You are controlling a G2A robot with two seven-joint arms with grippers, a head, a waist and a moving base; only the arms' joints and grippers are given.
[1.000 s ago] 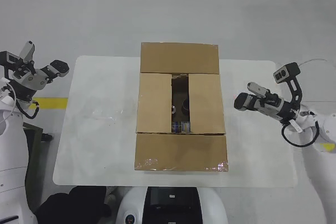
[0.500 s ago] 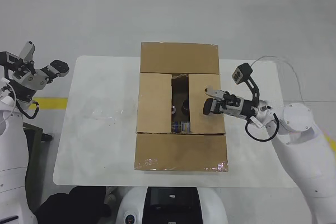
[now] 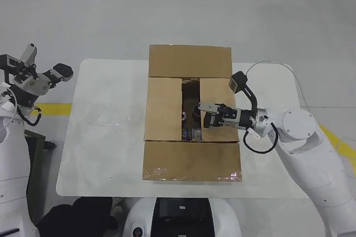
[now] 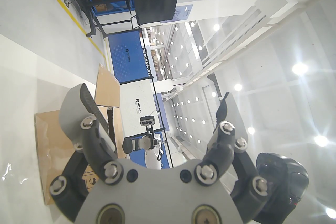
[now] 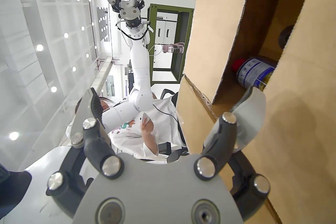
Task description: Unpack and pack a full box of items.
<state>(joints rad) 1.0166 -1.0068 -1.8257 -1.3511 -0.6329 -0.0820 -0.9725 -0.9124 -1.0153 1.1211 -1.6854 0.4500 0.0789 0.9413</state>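
I see the cardboard box [image 3: 190, 62] at the centre of the table [image 3: 107, 148], inner flaps parted. My right gripper [image 3: 204, 115] hovers over its 3 o'clock flap edge, fingers spread. My left gripper [image 3: 45, 61], also spread, sits off the table's 10 o'clock corner.

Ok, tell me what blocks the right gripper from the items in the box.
The right inner flap lies folded over the box beneath the open right gripper; a jar shows in the gap beside it.
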